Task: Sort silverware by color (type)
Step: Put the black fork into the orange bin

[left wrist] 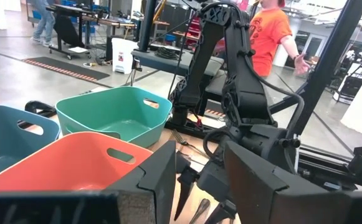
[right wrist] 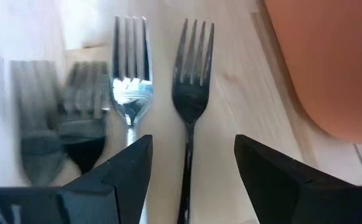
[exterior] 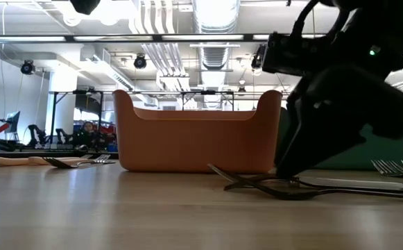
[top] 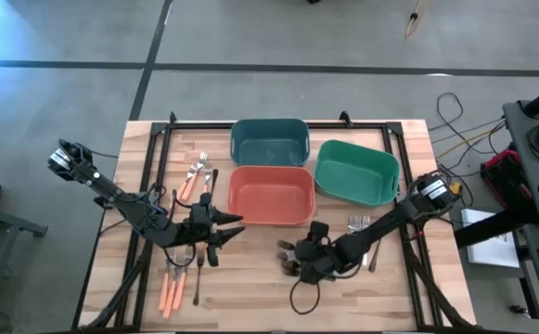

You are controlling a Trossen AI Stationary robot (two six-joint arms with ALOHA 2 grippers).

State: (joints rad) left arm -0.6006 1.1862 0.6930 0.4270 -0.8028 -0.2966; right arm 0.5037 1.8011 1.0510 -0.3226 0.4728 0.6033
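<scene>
Black fork [right wrist: 190, 118] is framed between the spread fingers of the right gripper [right wrist: 190, 171], low over the table beside the orange-red bin [right wrist: 330, 62], yet the shiny silver fork [right wrist: 129, 81] just beside could be pinched instead, while both handles are cut off.

Glossy black fork [right wrist: 189, 112], shiny metal fork [right wrist: 131, 81], smooth wooden table [right wrist: 243, 118], matt plastic orange-red bin [right wrist: 330, 62]

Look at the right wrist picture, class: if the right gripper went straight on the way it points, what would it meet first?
Probably the black fork, lying on the table between the open right gripper's fingers. A shiny silver fork lies just beside it, near one fingertip; depth is hard to judge.
</scene>
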